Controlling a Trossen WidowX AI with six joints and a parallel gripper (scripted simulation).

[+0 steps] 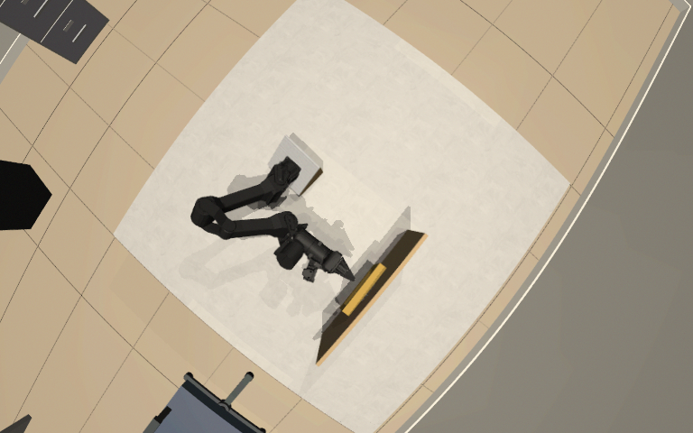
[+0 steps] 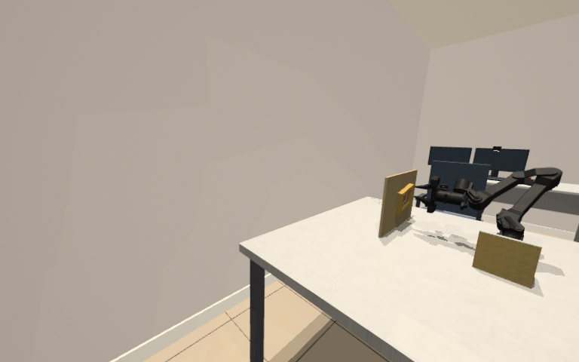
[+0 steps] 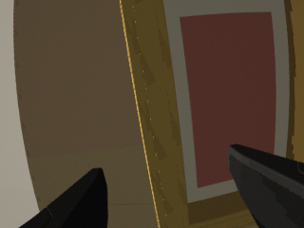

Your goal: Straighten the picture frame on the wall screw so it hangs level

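The wall screw and the notched strip lay hidden behind the picture frame [image 3: 222,95]. In the wrist view the frame's right side and top ran off the picture's edges, and both fingers of the pincer [image 3: 167,205] were cut off at the bottom — only their tips showed. From above, the frame [image 1: 364,289] appeared edge-on, its face unseen. In the exterior view the table [image 2: 341,273] ran off the right and bottom edges — the frame [image 2: 405,198] too small to judge its tilt.
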